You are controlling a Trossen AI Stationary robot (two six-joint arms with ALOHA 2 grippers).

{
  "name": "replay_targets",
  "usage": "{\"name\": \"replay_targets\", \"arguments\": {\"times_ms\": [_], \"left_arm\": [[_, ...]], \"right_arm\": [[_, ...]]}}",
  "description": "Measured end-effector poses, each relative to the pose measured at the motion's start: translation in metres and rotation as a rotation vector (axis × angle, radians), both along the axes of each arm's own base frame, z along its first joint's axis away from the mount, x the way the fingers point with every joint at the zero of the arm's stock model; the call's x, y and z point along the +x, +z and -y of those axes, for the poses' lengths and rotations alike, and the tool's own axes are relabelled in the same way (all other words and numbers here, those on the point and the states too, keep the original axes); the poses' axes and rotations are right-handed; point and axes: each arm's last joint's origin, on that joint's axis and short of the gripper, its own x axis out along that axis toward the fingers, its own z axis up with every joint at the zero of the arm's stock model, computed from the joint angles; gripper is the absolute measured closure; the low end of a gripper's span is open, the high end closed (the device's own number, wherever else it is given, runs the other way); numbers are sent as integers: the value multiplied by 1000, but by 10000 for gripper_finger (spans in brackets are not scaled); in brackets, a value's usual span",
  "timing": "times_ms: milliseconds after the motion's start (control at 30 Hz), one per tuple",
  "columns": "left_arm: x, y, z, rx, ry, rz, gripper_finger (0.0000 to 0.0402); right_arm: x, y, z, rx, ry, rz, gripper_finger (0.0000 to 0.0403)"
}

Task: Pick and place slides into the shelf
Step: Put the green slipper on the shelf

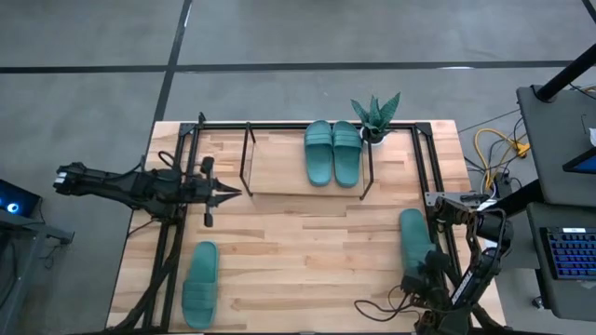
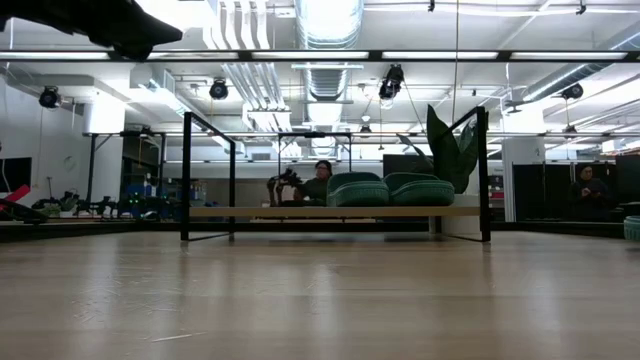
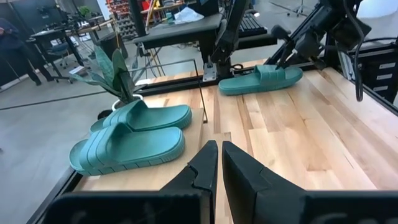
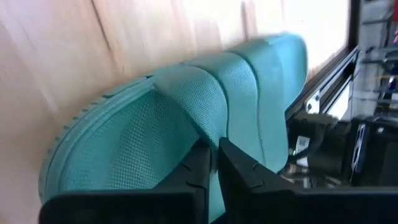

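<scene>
Right tool [image 4: 214, 163] over table-edge slide [image 4: 186, 118], two slides [image 1: 332, 152] on shelf [image 1: 279, 172]

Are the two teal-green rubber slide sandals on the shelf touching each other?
Touching. In the high view the two teal-green rubber slide sandals lie side by side with no gap; the left wrist view agrees.
</scene>
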Motion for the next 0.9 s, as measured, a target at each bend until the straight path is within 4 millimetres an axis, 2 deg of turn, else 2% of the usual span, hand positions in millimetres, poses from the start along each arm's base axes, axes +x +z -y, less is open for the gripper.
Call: {"name": "replay_targets", "arguments": {"times_ms": [333,433,900], "left_arm": [[-1,1,0,-1,0,7,393],[-2,1,0,-1,0,11,393],[-2,1,0,-2,0,13,393]], "right_arm": [[14,17,1,-108,274,360,391],[20,25,4,-116,301,467,391],[60,44,15,-153,302,606,391]]}}
